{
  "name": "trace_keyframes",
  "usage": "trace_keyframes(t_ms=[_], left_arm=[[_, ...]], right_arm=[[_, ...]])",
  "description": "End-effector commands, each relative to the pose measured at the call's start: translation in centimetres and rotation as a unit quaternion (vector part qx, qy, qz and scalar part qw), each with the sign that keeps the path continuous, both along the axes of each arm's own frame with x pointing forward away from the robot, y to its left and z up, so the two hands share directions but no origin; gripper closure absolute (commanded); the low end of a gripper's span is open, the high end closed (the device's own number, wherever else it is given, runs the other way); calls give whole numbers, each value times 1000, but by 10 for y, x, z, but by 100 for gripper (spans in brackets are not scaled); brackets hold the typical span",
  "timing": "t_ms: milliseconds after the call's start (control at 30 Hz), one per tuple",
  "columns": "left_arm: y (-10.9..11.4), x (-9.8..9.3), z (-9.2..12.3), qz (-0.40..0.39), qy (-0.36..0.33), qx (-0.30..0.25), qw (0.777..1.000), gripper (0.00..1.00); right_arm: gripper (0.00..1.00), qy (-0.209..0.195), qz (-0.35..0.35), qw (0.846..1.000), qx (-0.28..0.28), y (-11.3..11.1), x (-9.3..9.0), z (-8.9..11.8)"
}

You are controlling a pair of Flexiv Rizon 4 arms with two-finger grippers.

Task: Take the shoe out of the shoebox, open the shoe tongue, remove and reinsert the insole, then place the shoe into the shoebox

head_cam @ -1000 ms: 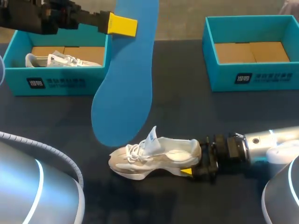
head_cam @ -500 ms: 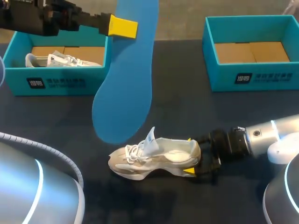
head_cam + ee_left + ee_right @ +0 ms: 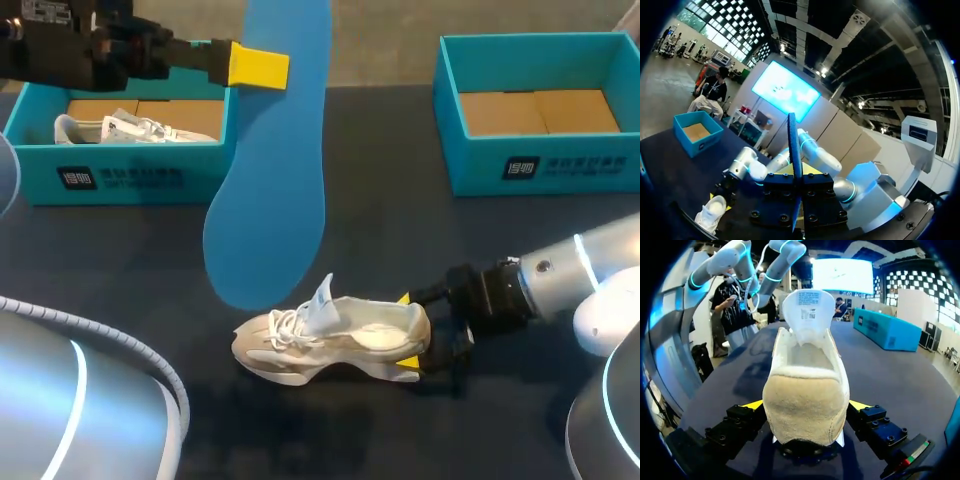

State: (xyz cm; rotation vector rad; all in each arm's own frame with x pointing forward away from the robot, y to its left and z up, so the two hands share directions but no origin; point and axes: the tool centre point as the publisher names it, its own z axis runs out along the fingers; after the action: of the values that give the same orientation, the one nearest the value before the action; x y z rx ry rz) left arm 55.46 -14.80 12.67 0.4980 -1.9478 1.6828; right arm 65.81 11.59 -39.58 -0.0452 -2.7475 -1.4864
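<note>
A white shoe (image 3: 320,342) lies on its sole on the dark table, tongue raised. My right gripper (image 3: 408,335) stands open at its heel, one yellow tip on each side. In the right wrist view the shoe's heel (image 3: 806,410) sits between the spread fingers (image 3: 753,405). My left gripper (image 3: 258,64), high at the back left, is shut on the upper end of a long blue insole (image 3: 268,180) that hangs down over the table. Seen from the left wrist, the insole (image 3: 794,145) shows edge-on, rising from that gripper (image 3: 799,189), with the shoe (image 3: 711,213) far below.
A teal shoebox (image 3: 128,172) at the back left holds a second white shoe (image 3: 125,128). Another teal shoebox (image 3: 540,165) at the back right shows only its cardboard floor. Bare dark table (image 3: 400,240) lies between the boxes and the shoe.
My right arm has swung its wrist upward and back a little, and its fingers have spread a bit wider around the heel. The left gripper and insole drifted slightly left.
</note>
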Motion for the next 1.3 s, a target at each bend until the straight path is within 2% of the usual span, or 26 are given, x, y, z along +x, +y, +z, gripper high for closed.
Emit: trace_keyframes(t_ms=[33, 233, 333, 633, 867, 1100, 1233, 1300], left_arm=[[0, -2, -4, 2, 0, -3, 1000, 100], [0, -2, -4, 2, 0, -3, 1000, 100], [0, -2, -4, 2, 0, -3, 1000, 100], [0, -2, -4, 2, 0, -3, 1000, 100], [0, -2, -4, 2, 0, -3, 1000, 100], [0, -2, -4, 2, 0, -3, 1000, 100], [0, -2, -4, 2, 0, -3, 1000, 100], [0, -2, -4, 2, 0, -3, 1000, 100]], right_arm=[[0, 12, 5, 994, -111, 0, 2, 9], [0, 25, -1, 988, -154, -1, 2, 16], [0, 37, -3, 981, -192, -1, 2, 20], [0, 43, -14, 955, -292, 2, 3, 31], [0, 52, -18, 928, -369, 6, 4, 38], [0, 62, -22, 905, -420, 13, 7, 46], [0, 70, -35, 900, -428, 14, 9, 52], [0, 77, -50, 893, -440, 13, 9, 58]])
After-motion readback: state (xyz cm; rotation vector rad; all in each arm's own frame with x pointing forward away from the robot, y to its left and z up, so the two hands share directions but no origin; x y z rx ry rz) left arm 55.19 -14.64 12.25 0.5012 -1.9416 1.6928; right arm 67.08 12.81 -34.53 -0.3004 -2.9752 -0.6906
